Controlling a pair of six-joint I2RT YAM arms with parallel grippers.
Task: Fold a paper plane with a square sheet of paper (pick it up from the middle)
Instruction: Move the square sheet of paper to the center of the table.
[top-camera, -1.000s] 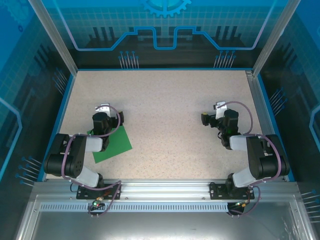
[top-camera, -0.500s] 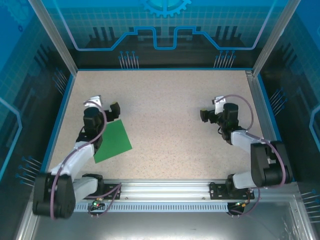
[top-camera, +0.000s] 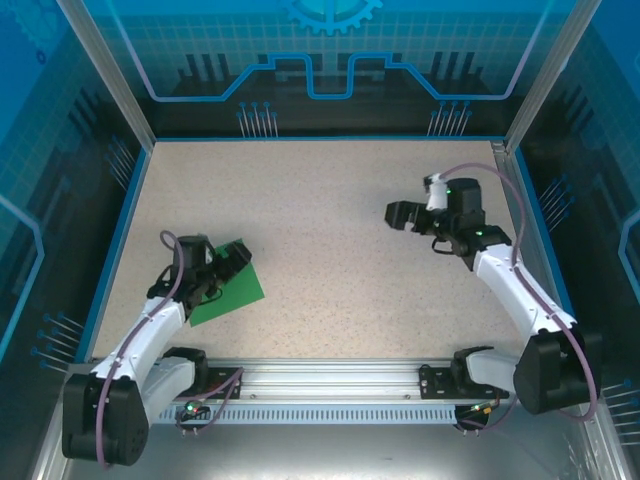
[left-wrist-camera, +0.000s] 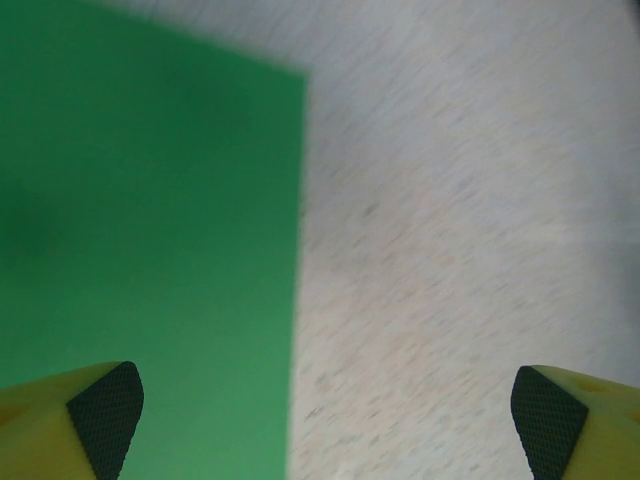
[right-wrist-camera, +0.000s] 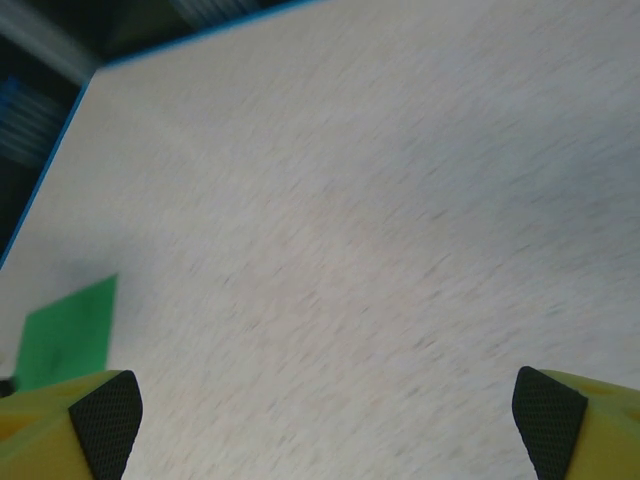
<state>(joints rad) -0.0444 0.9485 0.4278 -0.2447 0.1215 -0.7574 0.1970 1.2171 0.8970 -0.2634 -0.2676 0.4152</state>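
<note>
The square sheet of paper (top-camera: 236, 289) lies flat on the speckled table at the near left, bright green and unfolded. My left gripper (top-camera: 214, 262) hovers over its far corner, open and holding nothing. In the left wrist view the paper (left-wrist-camera: 150, 220) spreads across the left half, its right edge running down between my wide-apart fingertips (left-wrist-camera: 105, 412). My right gripper (top-camera: 410, 208) hangs open over bare table at the right, far from the sheet. In the right wrist view the paper (right-wrist-camera: 70, 335) is a small green patch at the far left, beyond my open gripper (right-wrist-camera: 328, 412).
A blue rim (top-camera: 112, 250) borders the table (top-camera: 330, 250) on the left, back and right. An aluminium rail (top-camera: 330, 378) with both arm bases runs along the near edge. Blue printed walls (top-camera: 320, 60) enclose the cell.
My left arm has stretched out and its gripper has moved over the paper's far corner. My right gripper has swung up and leftwards, towards the table's middle. Both stayed open.
</note>
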